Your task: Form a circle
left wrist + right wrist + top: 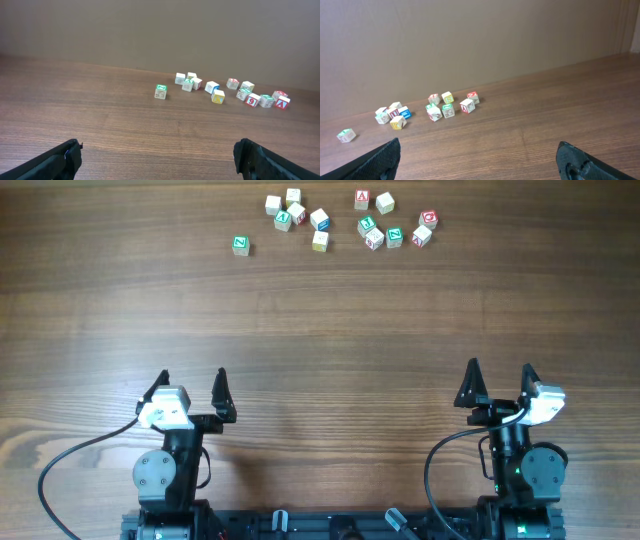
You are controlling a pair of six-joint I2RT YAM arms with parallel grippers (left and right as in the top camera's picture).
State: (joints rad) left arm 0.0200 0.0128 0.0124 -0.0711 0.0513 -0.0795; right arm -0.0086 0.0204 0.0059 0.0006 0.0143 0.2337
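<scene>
step: opening stage, judged from the layout; nothing lifted, ring barely begun.
circle [375, 239]: so far only a tight trio of tiny cubes, two green-faced and one pale with red, at about 1 o'clock on the table [320, 330], close to the far edge; no closed ring.
loose cubes [422, 235]: four scattered near the trio, from its 11 o'clock round to its 3 o'clock; red and green faces.
left cluster [297, 213]: about six cubes bunched just left of 12 o'clock, some touching.
lone cube [240, 245]: green-faced, apart from the rest at 11 o'clock.
left gripper [192, 385]: parked at 7 o'clock, jaws released and spread wide, nothing between them.
right gripper [500, 380]: parked at 5 o'clock, likewise spread wide and empty, well apart from every cube.
next move: probably a long reach toward 1 o'clock by the right arm, the nearer one; fingers lowered astride one outlying cube, closed gently, then set down beside the trio to extend the arc around a hollow middle.
care needed: tiny, crowded pieces, so easy to nudge a neighbour; better to start with an outer cube.
</scene>
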